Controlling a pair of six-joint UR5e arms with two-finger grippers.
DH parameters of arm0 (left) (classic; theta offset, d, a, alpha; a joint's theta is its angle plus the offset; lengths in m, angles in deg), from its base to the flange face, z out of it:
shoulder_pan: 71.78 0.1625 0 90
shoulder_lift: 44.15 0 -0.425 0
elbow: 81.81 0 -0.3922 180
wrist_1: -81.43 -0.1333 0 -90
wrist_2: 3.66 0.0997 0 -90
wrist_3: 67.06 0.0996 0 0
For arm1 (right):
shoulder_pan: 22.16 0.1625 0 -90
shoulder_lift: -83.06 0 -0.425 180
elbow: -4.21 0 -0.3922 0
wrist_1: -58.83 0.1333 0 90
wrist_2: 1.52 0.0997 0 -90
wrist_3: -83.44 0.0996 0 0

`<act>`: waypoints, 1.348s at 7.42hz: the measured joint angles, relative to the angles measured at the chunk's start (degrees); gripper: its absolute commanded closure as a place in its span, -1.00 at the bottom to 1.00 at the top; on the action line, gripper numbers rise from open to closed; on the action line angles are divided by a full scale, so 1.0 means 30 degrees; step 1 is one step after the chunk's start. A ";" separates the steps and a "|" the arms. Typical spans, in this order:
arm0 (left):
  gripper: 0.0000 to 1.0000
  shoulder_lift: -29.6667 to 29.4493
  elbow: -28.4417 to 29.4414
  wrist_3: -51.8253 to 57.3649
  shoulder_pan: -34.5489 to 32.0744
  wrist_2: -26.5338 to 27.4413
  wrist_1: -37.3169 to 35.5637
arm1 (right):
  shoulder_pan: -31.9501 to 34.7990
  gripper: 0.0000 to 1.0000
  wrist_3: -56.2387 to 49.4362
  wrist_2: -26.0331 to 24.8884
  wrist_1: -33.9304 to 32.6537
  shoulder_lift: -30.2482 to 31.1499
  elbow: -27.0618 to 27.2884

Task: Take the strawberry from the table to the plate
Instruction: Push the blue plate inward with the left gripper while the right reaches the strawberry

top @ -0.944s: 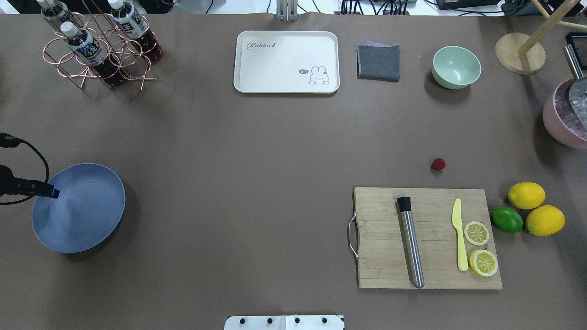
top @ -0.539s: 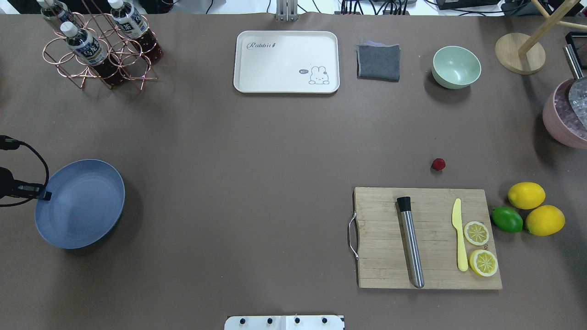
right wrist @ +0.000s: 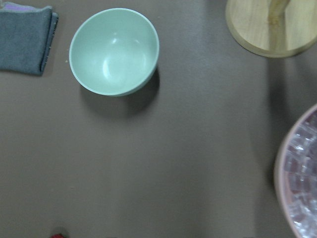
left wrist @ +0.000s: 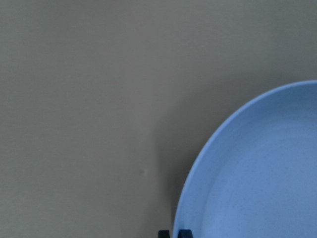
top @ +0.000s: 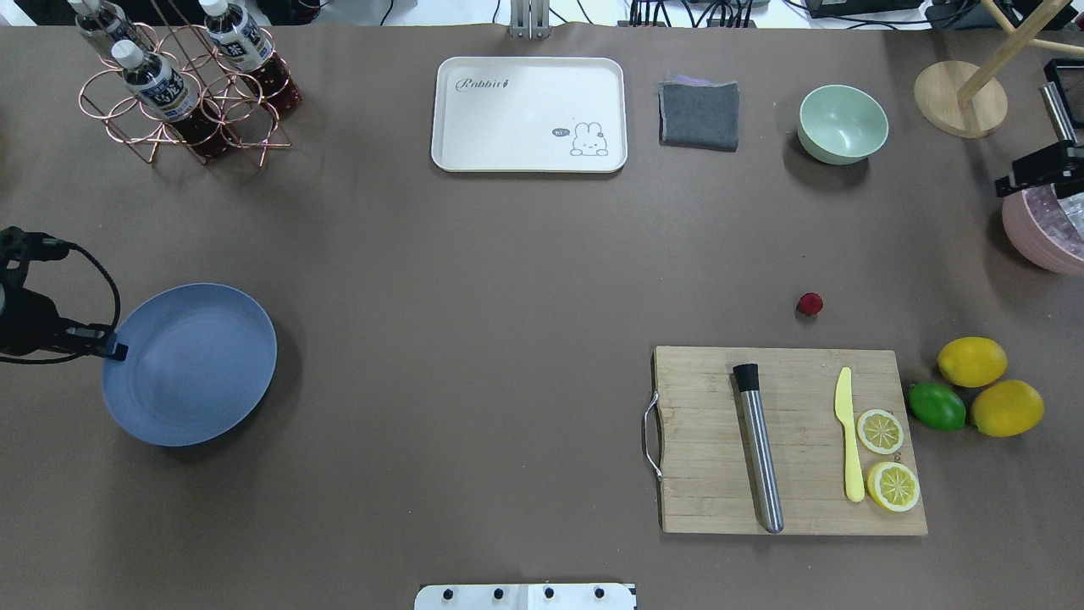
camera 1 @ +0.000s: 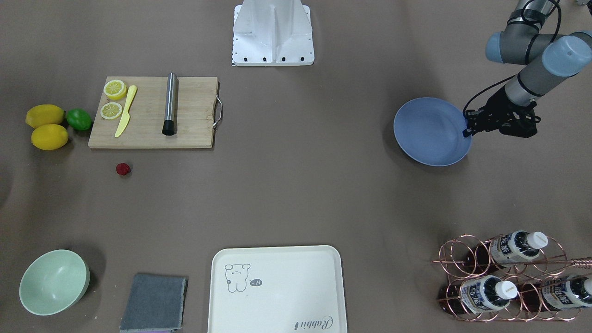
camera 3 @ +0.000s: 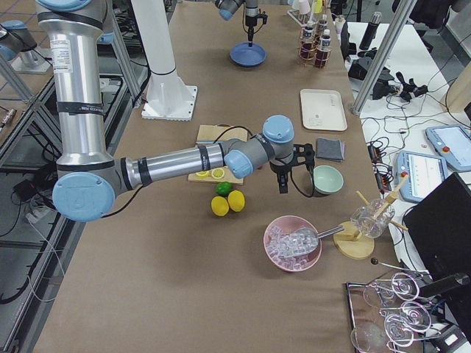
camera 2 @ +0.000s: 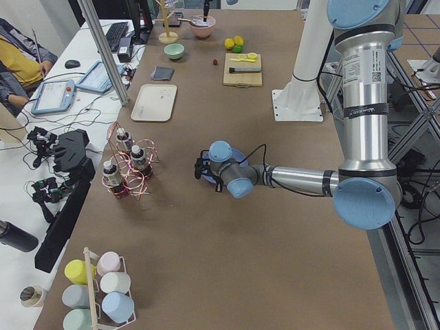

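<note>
The strawberry (top: 810, 303), small and dark red, lies alone on the table (top: 508, 339) just beyond the cutting board; it also shows as the strawberry (camera 1: 123, 169) in the front view. Far to its left, my left gripper (top: 114, 350) is shut on the near-left rim of the blue-grey plate (top: 190, 364). The left wrist view shows the plate (left wrist: 257, 173) with the fingertips (left wrist: 184, 233) pinching its edge. My right gripper (camera 3: 282, 182) hangs over the table's right end, near the green bowl; it is open.
A wooden cutting board (top: 703, 440) carries a steel muddler, a yellow knife and lemon slices. Two lemons and a lime (top: 936, 405) lie to its right. Along the far edge stand a bottle rack (top: 182, 85), cream tray (top: 529, 114), grey cloth (top: 699, 113), green bowl (top: 843, 123) and pink ice bowl (top: 1046, 229).
The left gripper has carried the plate to the right and slightly away from the robot. Part of the right arm has come into the overhead view at the right edge. The strawberry has not moved.
</note>
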 measured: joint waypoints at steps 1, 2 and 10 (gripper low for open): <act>1.00 -0.1473 -0.0651 -0.0495 -0.0021 -0.0068 -0.2159 | -0.1223 -0.76 0.0999 -0.0511 0.0016 -0.0773 -0.0020; 1.00 -0.3000 -0.1386 -0.1183 -0.0005 -0.0043 -0.4387 | -0.2365 -0.76 0.1741 -0.1135 0.0034 -0.1248 0.0006; 1.00 -0.9981 -0.1328 -0.9725 0.5913 0.4001 -0.7610 | -0.8628 -0.17 0.3204 -0.4704 0.0041 -0.2151 -0.1483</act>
